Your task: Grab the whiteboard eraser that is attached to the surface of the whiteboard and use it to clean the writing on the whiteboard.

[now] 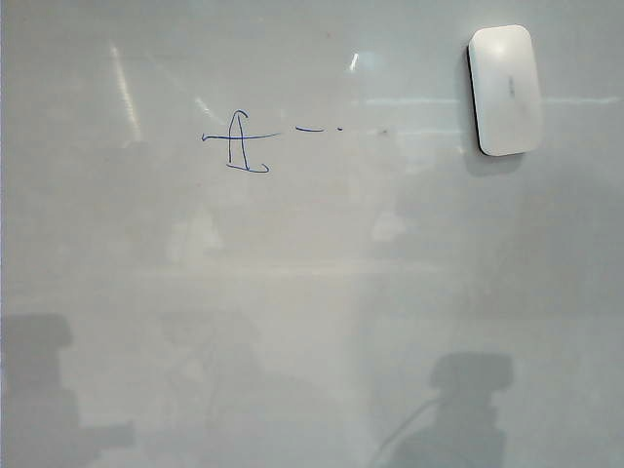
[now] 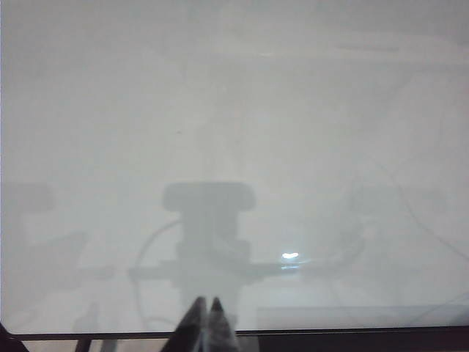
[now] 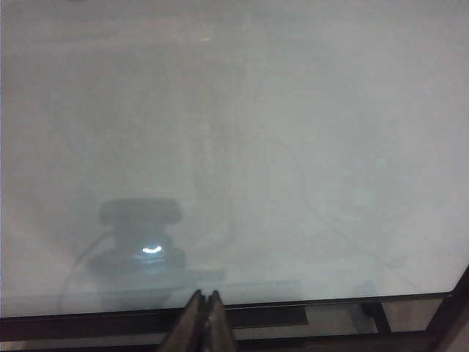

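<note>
Your small white rounded-rectangle whiteboard eraser (image 1: 505, 90) sits untouched at the upper right of the glossy pale grey whiteboard (image 1: 312, 292), well apart from the thin blue writing (image 1: 244, 143), which is all left to wipe. Left claw (image 2: 205, 312) and right claw (image 3: 204, 304) hang pressed together at the board's near edge; nothing has begun.

White eraser (image 1: 505, 90), blue writing (image 1: 244, 143)

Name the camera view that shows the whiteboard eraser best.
The exterior view: the whiteboard eraser sits whole at the whiteboard's upper right, beyond the writing. Neither wrist view shows it, only bare board.
</note>
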